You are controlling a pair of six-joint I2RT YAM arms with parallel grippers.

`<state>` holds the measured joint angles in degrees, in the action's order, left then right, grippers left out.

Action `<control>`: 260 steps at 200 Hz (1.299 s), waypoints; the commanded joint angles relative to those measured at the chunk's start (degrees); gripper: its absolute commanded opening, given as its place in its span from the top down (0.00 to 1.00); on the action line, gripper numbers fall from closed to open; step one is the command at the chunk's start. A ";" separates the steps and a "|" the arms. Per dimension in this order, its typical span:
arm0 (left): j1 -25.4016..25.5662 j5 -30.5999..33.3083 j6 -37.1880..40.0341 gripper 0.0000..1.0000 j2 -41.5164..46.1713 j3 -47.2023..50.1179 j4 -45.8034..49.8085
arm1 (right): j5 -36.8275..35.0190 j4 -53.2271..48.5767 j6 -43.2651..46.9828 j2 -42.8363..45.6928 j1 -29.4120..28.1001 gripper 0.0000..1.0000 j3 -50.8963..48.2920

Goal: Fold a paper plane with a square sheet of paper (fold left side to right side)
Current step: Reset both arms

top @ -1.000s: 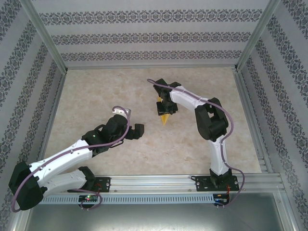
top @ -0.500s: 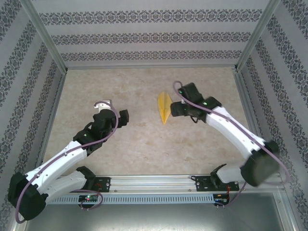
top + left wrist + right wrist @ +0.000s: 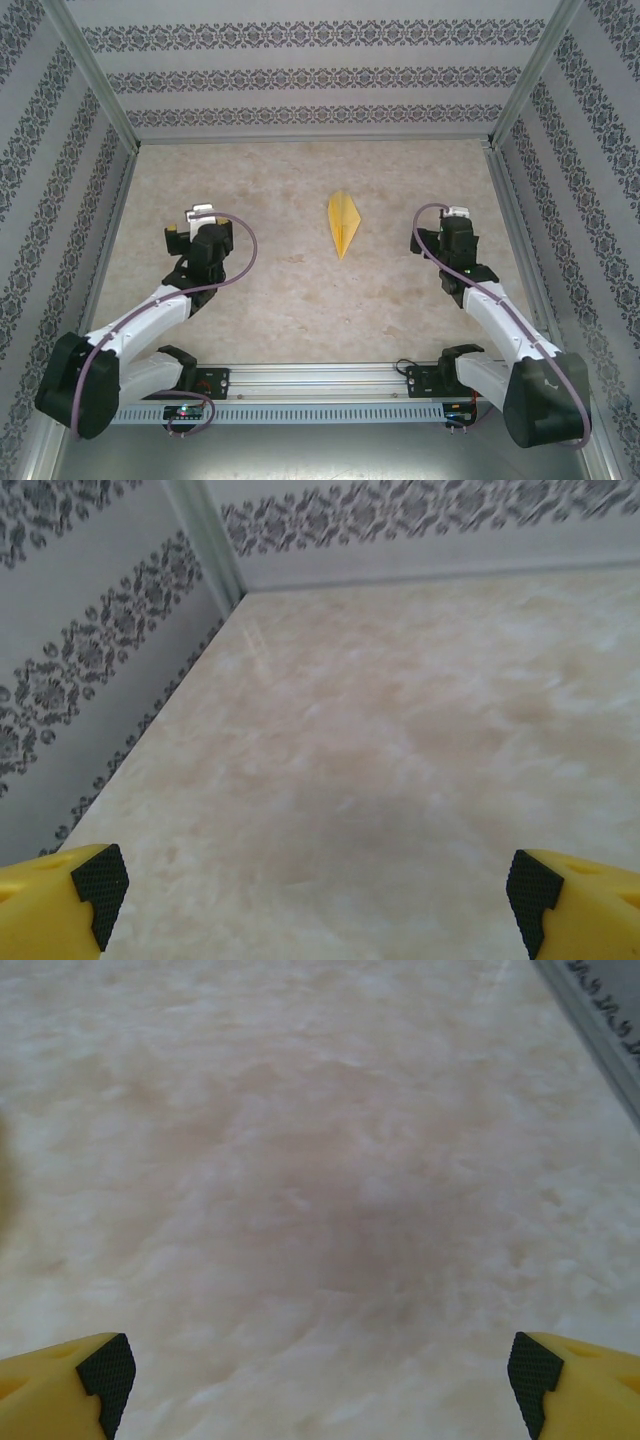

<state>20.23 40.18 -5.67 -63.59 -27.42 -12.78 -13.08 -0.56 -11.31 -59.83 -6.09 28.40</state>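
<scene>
The plane (image 3: 344, 222) lies flat on the worktop (image 3: 250, 170), its nose pointing toward my bases, a little right of centre. My left gripper (image 3: 315, 885) and right gripper (image 3: 320, 1370) flank it, each well apart from it, fingers spread wide and empty. Open worktop runs from the plane's edges to the patterned walls (image 3: 300, 80).

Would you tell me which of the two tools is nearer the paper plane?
The right tool; the paper plane lies off-centre toward it, farther from the left tool.
</scene>
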 commanded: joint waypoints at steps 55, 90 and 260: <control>-10.50 -16.57 5.73 0.00 -10.51 10.34 -31.19 | 5.57 42.29 5.18 -11.00 4.93 0.02 -11.58; -14.24 -25.69 6.68 0.00 -15.92 11.02 -39.88 | 8.34 50.13 7.95 -17.88 5.57 0.02 -10.41; -19.11 -32.49 3.47 0.00 -25.78 4.92 -36.81 | 10.71 49.78 9.72 -26.21 4.94 0.02 -5.79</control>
<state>1.52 8.54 -1.32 -89.56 -22.15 -50.04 -3.33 48.77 -2.57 -86.30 -0.54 21.28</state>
